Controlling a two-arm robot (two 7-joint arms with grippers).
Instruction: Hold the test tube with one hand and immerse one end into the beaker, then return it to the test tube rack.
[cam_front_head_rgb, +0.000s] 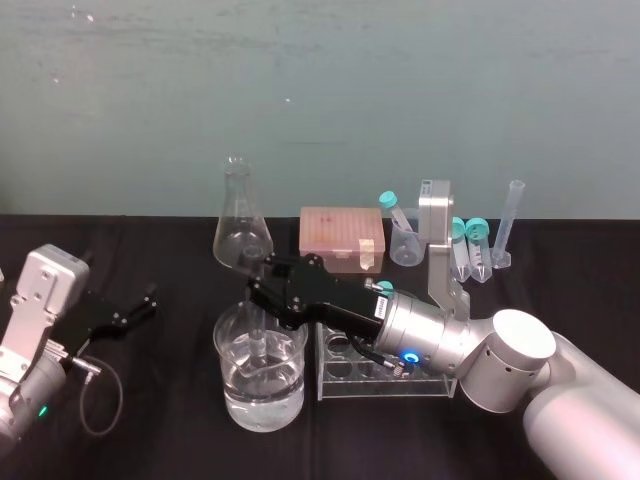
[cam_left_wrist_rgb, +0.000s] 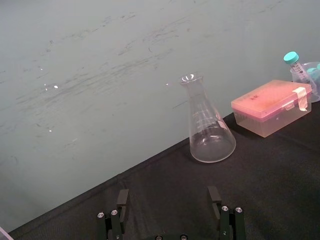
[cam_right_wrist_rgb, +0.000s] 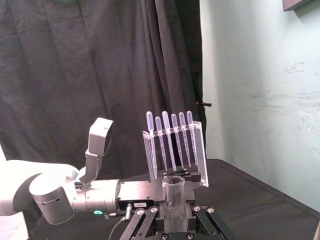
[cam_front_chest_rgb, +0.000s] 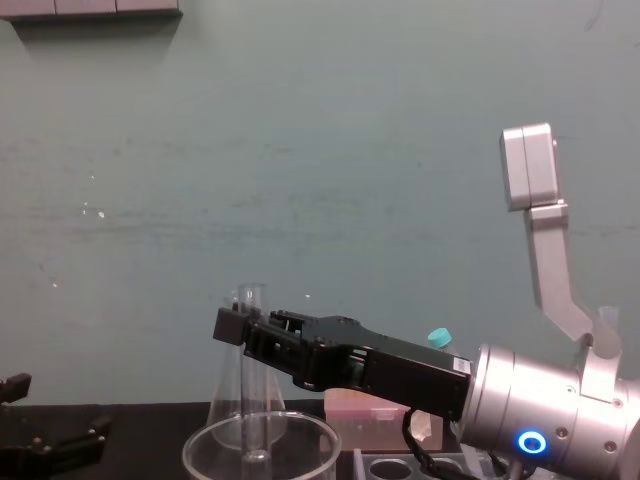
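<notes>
Glass test tube (cam_front_head_rgb: 261, 350) upright inside beaker (cam_front_head_rgb: 233, 398), lower end underwater, pinched by right gripper (cam_front_head_rgb: 262, 285) above beaker rim. Risk: sideways move before full lift knocks rim and tips beaker toward test tube rack (cam_front_head_rgb: 340, 377) just right of it. Left gripper (cam_left_wrist_rgb: 167, 197) spread, parked well left of beaker.

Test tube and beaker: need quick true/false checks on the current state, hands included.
1. The right hand holds the test tube upright with its lower end inside the beaker. True.
2. The beaker is dry. False: it holds clear liquid, and the tube's end dips into it.
3. The left hand grips the flask. False: it is open and holds nothing, low at the robot's left and apart from the flask.
4. The test tube rack stands beside the beaker, on the robot's right of it. True.
</notes>
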